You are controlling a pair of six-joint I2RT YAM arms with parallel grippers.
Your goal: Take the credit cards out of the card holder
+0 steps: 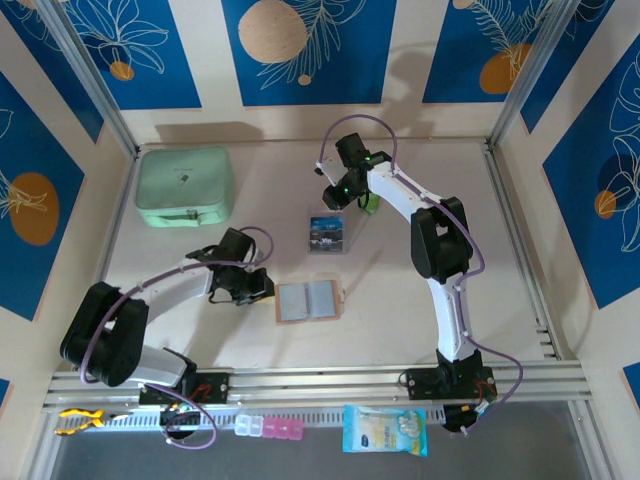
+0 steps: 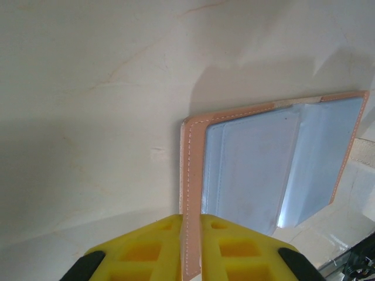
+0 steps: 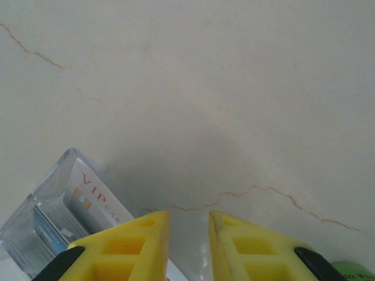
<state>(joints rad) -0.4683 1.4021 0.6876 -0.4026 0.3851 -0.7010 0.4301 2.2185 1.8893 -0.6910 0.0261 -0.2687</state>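
Overhead view of a pale marbled worktop (image 1: 380, 310) with two robot arms. A clear plastic box (image 3: 50, 187) sits near the middle. It holds the credit cards (image 3: 94, 196) in a stack: from above the top face looks dark blue with print, and the right wrist view shows a pale card lettered "VIP" in red with a blue card beside it. A closed mint-green zip pouch (image 1: 183, 187) lies well apart at 10 o'clock from the box. The card holder (image 1: 310, 300) lies just at 6 o'clock from the box, opened flat with its inside facing up. It is a tan-pink bifold with stitched edges and two glossy grey-blue pocket panels. Its long axis runs from 9 to 3 o'clock and its fold from 12 to 6. The left claw (image 2: 190, 225) is at the holder's 9 o'clock side, its yellow fingers slightly apart with the tan border showing between them. The right claw (image 3: 189, 222) is near the box, at about 1 o'clock from it. Its yellow fingers stand slightly apart with bare worktop showing in the narrow gap. Whether it touches the box cannot be told.
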